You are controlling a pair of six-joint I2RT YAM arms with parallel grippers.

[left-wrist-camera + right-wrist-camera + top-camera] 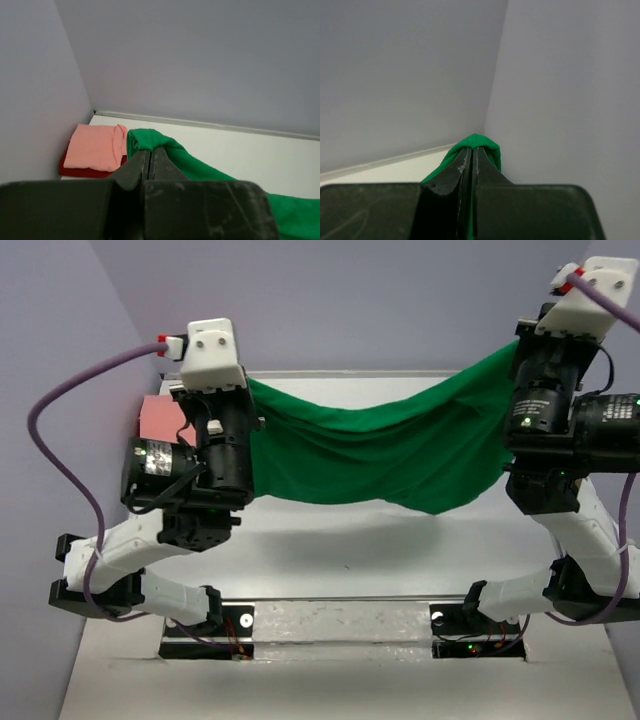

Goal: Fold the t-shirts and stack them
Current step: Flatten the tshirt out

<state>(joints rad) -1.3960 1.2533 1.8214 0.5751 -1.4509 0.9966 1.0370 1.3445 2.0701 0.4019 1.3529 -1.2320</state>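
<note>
Two grips: left pincer (150, 151) and right pincer (471, 150) clamp green shirt (370, 450) above desk (350, 550); pink shirt (95, 145) atop red shirt (75, 171).

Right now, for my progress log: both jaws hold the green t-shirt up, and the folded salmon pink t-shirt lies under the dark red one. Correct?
No: the salmon pink t-shirt lies on top of the dark red t-shirt, not under it, as the left wrist view shows. The green t-shirt is indeed held up.

Arms raised, right perhaps higher; left gripper (150, 151), right gripper (472, 150) pinched closed.
</note>
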